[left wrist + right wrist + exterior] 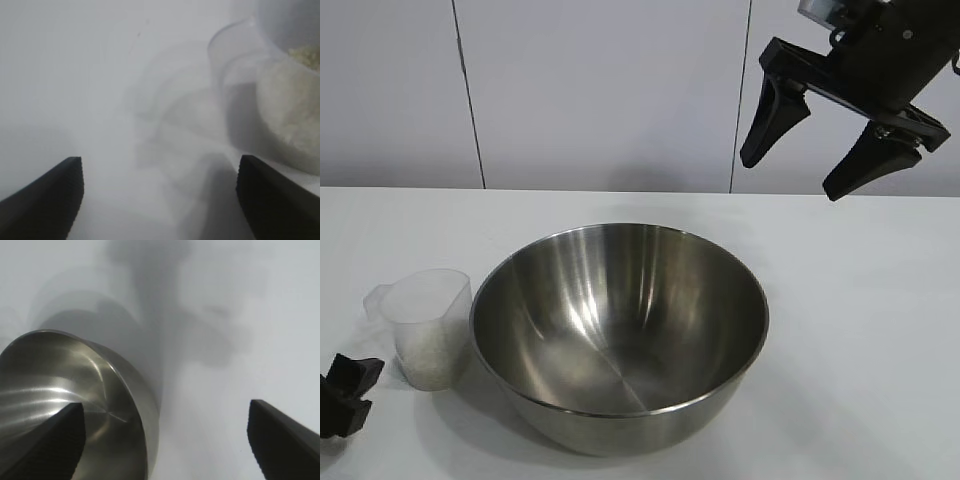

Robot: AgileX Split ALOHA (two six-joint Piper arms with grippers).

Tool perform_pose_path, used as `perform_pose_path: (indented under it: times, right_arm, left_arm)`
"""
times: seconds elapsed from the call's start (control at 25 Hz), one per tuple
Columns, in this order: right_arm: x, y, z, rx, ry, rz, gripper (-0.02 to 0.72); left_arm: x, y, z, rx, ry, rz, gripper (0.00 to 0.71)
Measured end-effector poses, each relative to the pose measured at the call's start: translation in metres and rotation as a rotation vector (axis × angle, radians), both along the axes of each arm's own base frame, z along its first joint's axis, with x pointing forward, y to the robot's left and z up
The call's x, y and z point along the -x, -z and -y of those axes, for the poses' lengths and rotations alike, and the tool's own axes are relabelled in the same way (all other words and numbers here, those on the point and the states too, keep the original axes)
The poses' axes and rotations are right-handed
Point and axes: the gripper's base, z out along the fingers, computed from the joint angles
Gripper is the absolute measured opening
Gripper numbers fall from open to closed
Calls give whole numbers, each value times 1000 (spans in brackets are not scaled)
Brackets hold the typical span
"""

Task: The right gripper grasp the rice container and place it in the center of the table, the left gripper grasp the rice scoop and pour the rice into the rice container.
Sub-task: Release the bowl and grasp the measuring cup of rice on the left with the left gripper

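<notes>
one bowl [620, 335], one cup [428, 325], two grippers

White table [880, 330] w/ steel bowl [620, 335], rice scoop [428, 325] beside.

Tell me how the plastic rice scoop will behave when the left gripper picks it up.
The rice scoop looks thin-walled, so it may flex under a squeeze. Its tapered, smooth sides could let it slip downward. It holds rice low down, which probably steadies it, though tilting would spill grains.

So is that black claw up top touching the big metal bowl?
Apart. The exterior view shows the right gripper open in the air, well above the rice container, with bare wall between them.
</notes>
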Motion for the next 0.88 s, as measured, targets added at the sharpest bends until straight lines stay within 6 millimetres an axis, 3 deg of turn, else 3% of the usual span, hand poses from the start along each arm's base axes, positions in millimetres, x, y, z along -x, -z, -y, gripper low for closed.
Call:
perform_pose_path:
  times: [0.32,0.48,0.72,0.88]
  right_arm:
    - [0,0,0,0,0,0,610]
    - [0,0,0,0,0,0,610]
    - [0,0,0,0,0,0,610]
    - [0,0,0,0,0,0,610]
  left_arm:
    - [-14,-4,10,21,81,48,582]
    - [-21,-6,13,82,65,63,471]
    - [-30,-10,19,177,66,82,393]
    - [-29,-10,22,193,93,76,240]
